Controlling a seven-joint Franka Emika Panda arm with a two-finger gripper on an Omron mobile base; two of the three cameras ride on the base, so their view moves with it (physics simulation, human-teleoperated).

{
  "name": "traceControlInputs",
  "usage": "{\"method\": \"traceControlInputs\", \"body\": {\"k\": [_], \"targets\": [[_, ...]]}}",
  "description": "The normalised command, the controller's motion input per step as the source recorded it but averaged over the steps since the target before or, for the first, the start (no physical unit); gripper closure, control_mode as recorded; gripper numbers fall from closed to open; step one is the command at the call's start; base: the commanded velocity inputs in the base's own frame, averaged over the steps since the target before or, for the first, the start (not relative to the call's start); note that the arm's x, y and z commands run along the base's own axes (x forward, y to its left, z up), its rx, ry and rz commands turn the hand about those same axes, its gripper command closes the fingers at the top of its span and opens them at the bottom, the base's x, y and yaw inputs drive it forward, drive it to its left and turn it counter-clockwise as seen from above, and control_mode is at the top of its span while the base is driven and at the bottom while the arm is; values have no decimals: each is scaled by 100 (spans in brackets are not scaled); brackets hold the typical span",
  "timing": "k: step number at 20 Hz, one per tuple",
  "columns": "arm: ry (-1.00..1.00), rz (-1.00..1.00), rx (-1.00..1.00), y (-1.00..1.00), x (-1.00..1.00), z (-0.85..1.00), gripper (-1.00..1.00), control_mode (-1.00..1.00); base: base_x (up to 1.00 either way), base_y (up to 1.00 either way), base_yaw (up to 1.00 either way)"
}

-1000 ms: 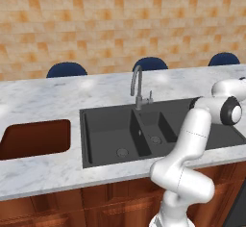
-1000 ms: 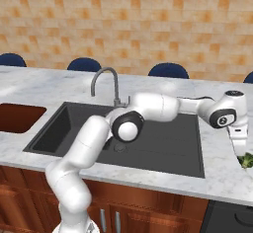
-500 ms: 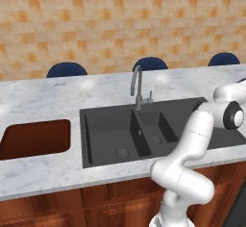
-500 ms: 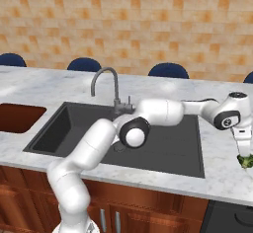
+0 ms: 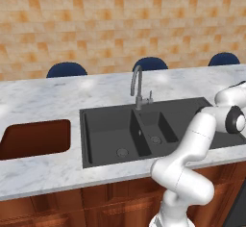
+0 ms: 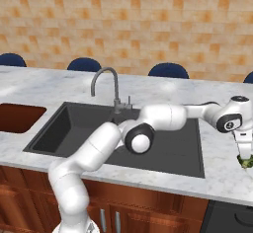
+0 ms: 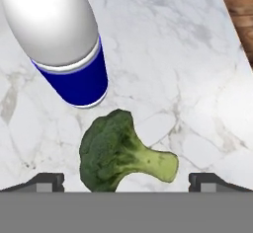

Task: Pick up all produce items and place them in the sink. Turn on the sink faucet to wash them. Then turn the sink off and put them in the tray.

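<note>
The small green lumpy broccoli (image 7: 118, 150) is lying on the white marble counter (image 7: 188, 69), at 6 o'clock from the blue-and-white bottle (image 7: 64, 44). The gripper (image 7: 126, 181) is hanging over it, jaws wide apart. It looks light and bumpy; squeezing the thick head should work best.

We see the broccoli (image 7: 121, 150) lying on its side on the marble table (image 7: 188, 54), pale stem pointing sideways. The dark double-basin sink (image 5: 144, 130) sits empty beneath its gooseneck faucet (image 5: 138, 84); the reddish-brown tray (image 5: 33, 138) lies well apart.
</note>
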Motion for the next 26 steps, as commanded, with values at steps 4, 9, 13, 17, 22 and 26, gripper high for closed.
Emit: {"method": "traceControlInputs", "body": {"k": [4, 9, 13, 17, 22, 26], "targets": [[0, 0, 0, -5, 3, -14, -100, -100, 0, 0, 0], [0, 0, 0, -6, 0, -18, -100, -100, 0, 0, 0], [0, 0, 0, -7, 1, -16, -100, -100, 0, 0, 0], [0, 0, 0, -5, 4, -15, -100, -100, 0, 0, 0], [0, 0, 0, -2, 7, -22, -100, -100, 0, 0, 0], [0, 0, 0, -2, 4, -24, -100, -100, 0, 0, 0]]}}
